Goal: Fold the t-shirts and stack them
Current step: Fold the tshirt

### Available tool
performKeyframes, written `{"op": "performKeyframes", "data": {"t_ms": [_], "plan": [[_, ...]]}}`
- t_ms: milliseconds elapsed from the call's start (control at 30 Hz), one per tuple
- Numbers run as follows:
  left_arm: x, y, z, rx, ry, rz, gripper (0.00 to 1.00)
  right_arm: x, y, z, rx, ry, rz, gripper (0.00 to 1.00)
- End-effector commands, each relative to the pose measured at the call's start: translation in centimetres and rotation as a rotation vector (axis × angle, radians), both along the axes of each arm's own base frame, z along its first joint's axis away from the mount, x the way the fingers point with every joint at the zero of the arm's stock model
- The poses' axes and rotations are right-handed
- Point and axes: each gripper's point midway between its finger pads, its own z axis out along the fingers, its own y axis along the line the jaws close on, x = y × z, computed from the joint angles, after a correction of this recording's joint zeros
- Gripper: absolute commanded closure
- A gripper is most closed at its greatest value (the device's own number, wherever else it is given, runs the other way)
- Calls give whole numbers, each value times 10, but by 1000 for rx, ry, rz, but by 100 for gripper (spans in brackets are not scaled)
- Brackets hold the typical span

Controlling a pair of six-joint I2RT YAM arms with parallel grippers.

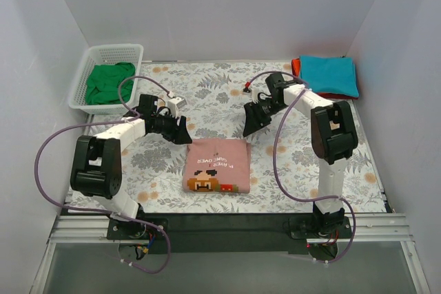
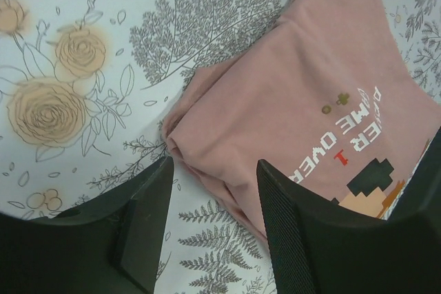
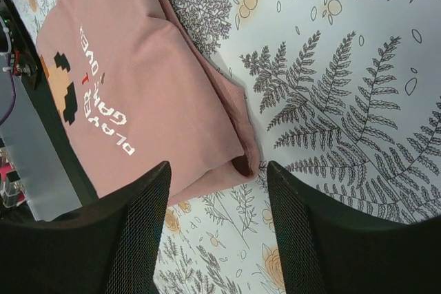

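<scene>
A dusty-pink t-shirt (image 1: 217, 164) with a brown cartoon print lies folded in the table's middle near the front. It shows in the left wrist view (image 2: 303, 94) and the right wrist view (image 3: 131, 94). My left gripper (image 1: 183, 131) is open and empty just above the shirt's far left corner (image 2: 172, 129). My right gripper (image 1: 251, 124) is open and empty just above its far right corner (image 3: 244, 163). A teal shirt (image 1: 329, 74) lies folded on a red-orange one (image 1: 296, 67) at the back right. A green shirt (image 1: 109, 82) lies crumpled in the basket.
A white mesh basket (image 1: 91, 56) stands at the back left. The floral table cloth (image 1: 207, 87) covers the table. White walls close in the left, back and right sides.
</scene>
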Motion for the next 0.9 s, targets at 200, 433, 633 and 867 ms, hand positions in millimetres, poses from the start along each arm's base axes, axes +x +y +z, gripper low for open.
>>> {"op": "performKeyframes", "data": {"t_ms": [200,433,633,867], "plan": [[7,-4,-15,-34,146,89,49,-18,11,-19,26,80,21,36],[14,-7,-17,-57,155,100,52,-25,16,-19,56,114,33,56],[15,-12,-6,-98,123,88,67,-26,15,-1,66,73,32,89],[21,-12,-1,-102,92,109,100,-33,8,33,60,5,15,99]]}}
